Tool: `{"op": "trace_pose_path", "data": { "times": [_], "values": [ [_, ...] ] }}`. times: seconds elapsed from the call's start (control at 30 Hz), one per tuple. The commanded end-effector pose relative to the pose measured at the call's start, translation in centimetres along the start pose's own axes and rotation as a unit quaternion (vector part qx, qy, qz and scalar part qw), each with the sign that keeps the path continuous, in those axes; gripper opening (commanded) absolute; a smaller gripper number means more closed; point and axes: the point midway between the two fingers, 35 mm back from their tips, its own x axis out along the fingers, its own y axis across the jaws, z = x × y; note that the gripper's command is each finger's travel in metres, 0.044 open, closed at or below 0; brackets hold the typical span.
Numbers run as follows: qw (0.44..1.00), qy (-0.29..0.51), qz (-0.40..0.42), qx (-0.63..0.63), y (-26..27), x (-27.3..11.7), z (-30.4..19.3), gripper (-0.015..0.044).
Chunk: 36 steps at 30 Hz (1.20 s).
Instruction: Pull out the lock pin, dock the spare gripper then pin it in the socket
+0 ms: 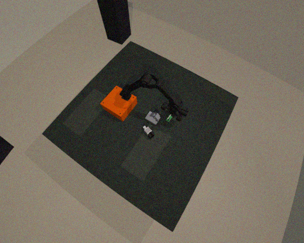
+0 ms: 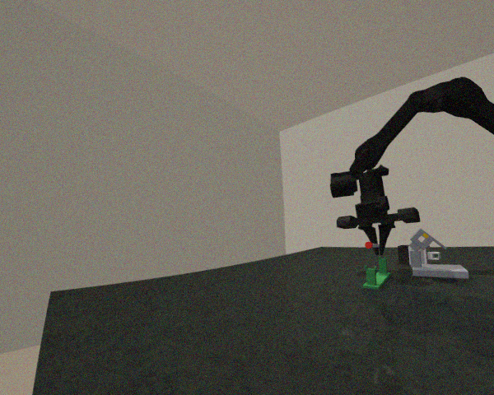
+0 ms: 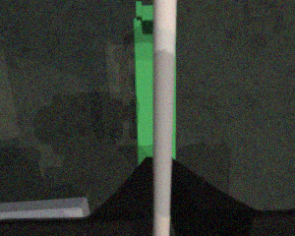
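My gripper [image 2: 379,253] [image 3: 157,163] is shut on the lock pin. The pin [image 2: 375,245] [image 3: 163,108] has a red head and a pale shaft, and is held above the green stand [image 2: 377,281] [image 3: 145,98] [image 1: 168,118], clear of its two posts. In the wrist view the shaft runs top to bottom between the fingers. The light grey mount [image 1: 152,117] [image 2: 440,271] carries a tilted square socket [image 2: 414,240] with a yellow spot; no pin shows in it. The spare gripper [image 1: 147,129], white with a dark end, lies beside the mount and is partly hidden behind it in the exterior view.
The orange base block [image 1: 118,103] carries the arm, left of the mount in the top view. The arm arches over to the stand. The dark table top [image 1: 107,146] has two paler rectangles. Part of the mount's base [image 3: 44,207] shows at the wrist view's lower left.
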Motion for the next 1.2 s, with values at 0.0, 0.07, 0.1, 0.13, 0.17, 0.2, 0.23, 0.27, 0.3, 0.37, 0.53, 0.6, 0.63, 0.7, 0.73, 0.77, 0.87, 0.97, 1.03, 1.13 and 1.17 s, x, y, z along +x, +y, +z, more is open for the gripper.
{"op": "trace_pose_path", "data": {
  "times": [0.0, 0.07, 0.1, 0.13, 0.17, 0.2, 0.23, 0.27, 0.3, 0.37, 0.53, 0.6, 0.63, 0.7, 0.73, 0.77, 0.87, 0.97, 1.03, 1.13, 1.17],
  "values": [
    [1.000, 0.001, -0.001, -0.006, 0.0, 0.2, 0.0, 0.0000],
    [1.000, 0.001, 0.000, -0.006, 0.0, 0.6, 0.0, 0.0000],
    [1.000, 0.001, 0.000, -0.006, 0.0, 0.7, 0.0, 0.0000],
    [1.000, 0.001, 0.000, -0.006, 0.0, 0.9, 0.0, 0.0000],
    [1.000, 0.001, 0.001, -0.006, 0.0, 1.1, -0.1, 0.0000],
    [1.000, 0.000, 0.000, -0.006, 0.0, 1.2, -0.1, 0.0000],
    [1.000, 0.000, 0.000, -0.006, 0.0, 1.3, -0.1, 0.0000],
    [1.000, 0.000, -0.001, -0.006, 0.0, 1.5, -0.1, 0.0000],
    [1.000, 0.000, -0.001, -0.006, 0.0, 1.6, -0.1, 0.0000],
    [1.000, 0.000, -0.001, -0.006, 0.0, 1.9, -0.1, 0.0000],
    [1.000, 0.000, -0.002, -0.006, -0.1, 2.7, -0.2, 0.0000],
    [1.000, 0.000, -0.002, -0.006, -0.1, 3.0, -0.3, 0.0000],
    [1.000, 0.000, -0.002, -0.006, -0.1, 3.2, -0.3, 0.0000],
    [1.000, -0.001, -0.003, -0.006, -0.1, 3.5, -0.3, 0.0000],
    [1.000, -0.001, -0.003, -0.006, -0.1, 3.6, -0.3, 0.0000],
    [1.000, -0.001, -0.003, -0.006, -0.1, 3.7, -0.4, 0.0000],
    [1.000, -0.001, -0.003, -0.006, -0.1, 3.8, -0.4, 0.0000],
    [1.000, -0.001, -0.003, -0.006, 0.0, 4.0, -0.4, 0.0000],
    [1.000, -0.001, -0.003, -0.006, 0.0, 4.0, -0.4, 0.0000],
    [1.000, -0.001, -0.003, -0.006, 0.0, 4.0, -0.4, 0.0000],
    [1.000, -0.001, -0.003, -0.006, 0.0, 4.0, -0.4, 0.0000]
  ]
}}
